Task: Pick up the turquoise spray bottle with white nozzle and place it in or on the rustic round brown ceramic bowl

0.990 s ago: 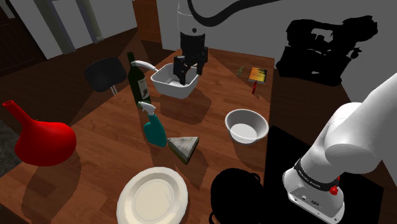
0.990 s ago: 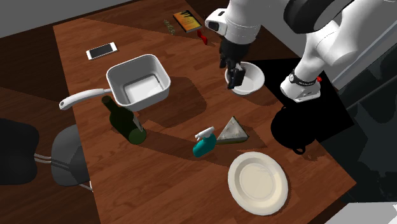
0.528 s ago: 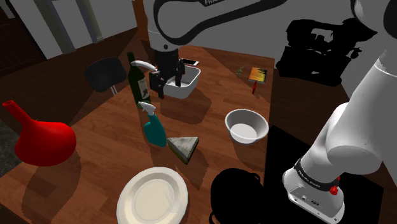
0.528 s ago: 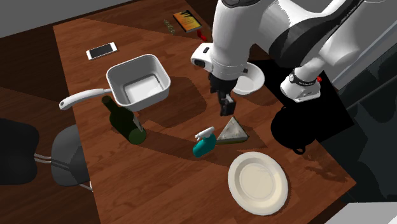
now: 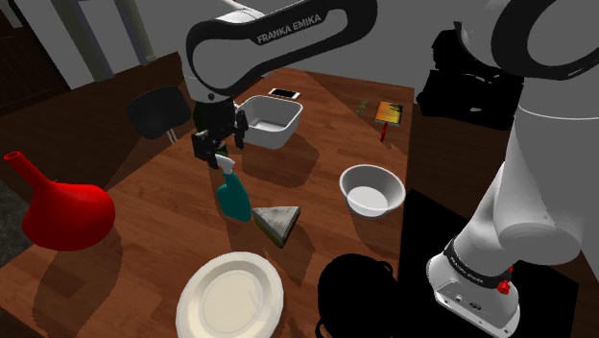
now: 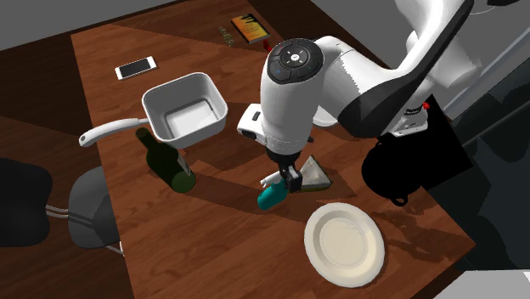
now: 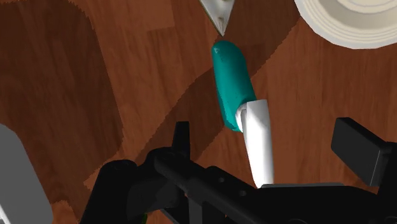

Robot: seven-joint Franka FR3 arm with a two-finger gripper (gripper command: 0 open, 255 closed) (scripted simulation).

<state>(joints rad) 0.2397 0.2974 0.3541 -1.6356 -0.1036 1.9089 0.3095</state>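
1. Spray bottle (image 5: 233, 196): a rounded turquoise body with a white neck and trigger nozzle, standing upright on the wooden table (image 5: 158, 216).
2. It stands just below the tool (image 5: 217, 151), nozzle end nearest.
3. The tool's fingers (image 7: 360, 150) are spread wide either side of the nozzle, touching nothing and holding nothing.

- The shoulder view sits beside and a little behind the stand (image 5: 475, 288), which lies at its lower right. It looks down across the bench (image 5: 163, 221) toward the far wall.
- The second exterior view looks steeply down from high up, with the stand at its right.
- The wrist view looks along the pincer (image 7: 267, 143), close to the bench top.
- All three views share the spray bottle (image 5: 232, 197) and the plate (image 5: 230, 296).
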